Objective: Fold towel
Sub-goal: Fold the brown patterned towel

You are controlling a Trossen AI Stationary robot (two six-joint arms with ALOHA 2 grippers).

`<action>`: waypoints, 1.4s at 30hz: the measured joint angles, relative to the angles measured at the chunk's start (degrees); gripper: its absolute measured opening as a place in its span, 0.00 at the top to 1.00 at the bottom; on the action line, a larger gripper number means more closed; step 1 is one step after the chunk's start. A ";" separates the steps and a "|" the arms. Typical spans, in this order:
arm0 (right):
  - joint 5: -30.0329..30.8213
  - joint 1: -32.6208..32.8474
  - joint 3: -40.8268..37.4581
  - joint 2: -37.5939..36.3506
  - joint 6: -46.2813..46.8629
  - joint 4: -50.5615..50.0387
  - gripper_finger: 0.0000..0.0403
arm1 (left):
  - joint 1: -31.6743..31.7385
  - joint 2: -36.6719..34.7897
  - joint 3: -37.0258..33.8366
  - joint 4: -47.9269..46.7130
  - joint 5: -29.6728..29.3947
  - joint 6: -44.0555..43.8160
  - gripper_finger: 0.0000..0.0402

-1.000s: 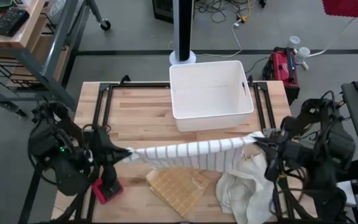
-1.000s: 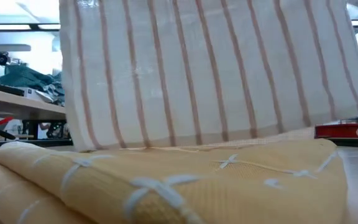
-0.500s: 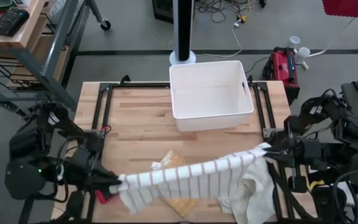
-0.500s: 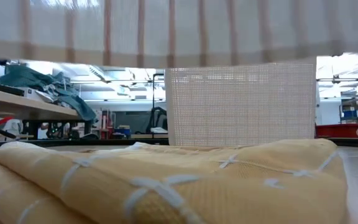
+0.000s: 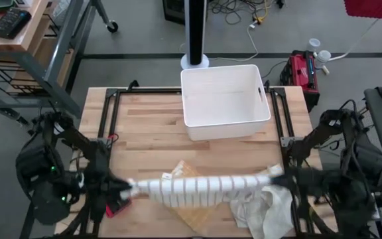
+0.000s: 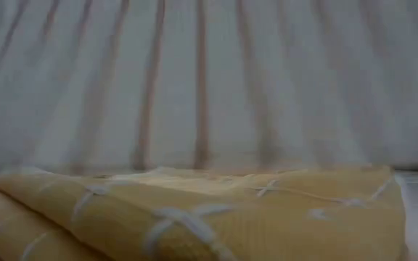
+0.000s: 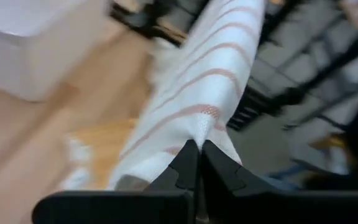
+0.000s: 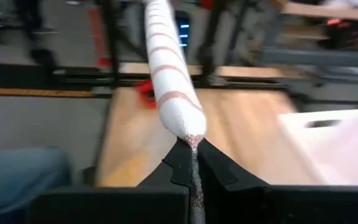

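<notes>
1. The left gripper (image 5: 121, 192) is pinched tight on one end of the striped towel (image 5: 201, 188), and the right gripper (image 5: 285, 174) is clamped on the opposite end. The cloth runs as a drawn-out band straight from one claw to the other, above the near part of the wooden table (image 5: 144, 126).

2. In the left wrist view the fingertips (image 7: 188, 163) meet with only a thin wedge of fabric between them, and the towel (image 7: 197, 99) bunches into a soft roll leading away from the claw. The right wrist view shows the same: fingertips (image 8: 193, 163) closed on a corner, the towel (image 8: 166, 68) stretching off ahead.

3. Below the span, between the two claws, lies a yellow waffle cloth (image 5: 191, 211); a crumpled cream cloth (image 5: 264, 211) sits just beside the right claw. A white bin (image 5: 224, 101) stands well beyond both claws.

4. The towel looks light and limp: it sags and gathers wherever tension drops, and nothing in it holds a shape. It seems grippy rather than slippery and not fragile.

5. Corners or hem edges look the best places to hold, since a pinch mid-cloth would likely bunch several layers.

6. Uneven pulling may skew the fold, and a low sweep could drag the cloths underneath.
</notes>
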 joint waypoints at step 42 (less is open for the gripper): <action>-7.08 -6.87 1.65 -6.09 -1.61 -1.71 1.00 | -1.92 -0.09 2.20 3.22 20.54 5.18 1.00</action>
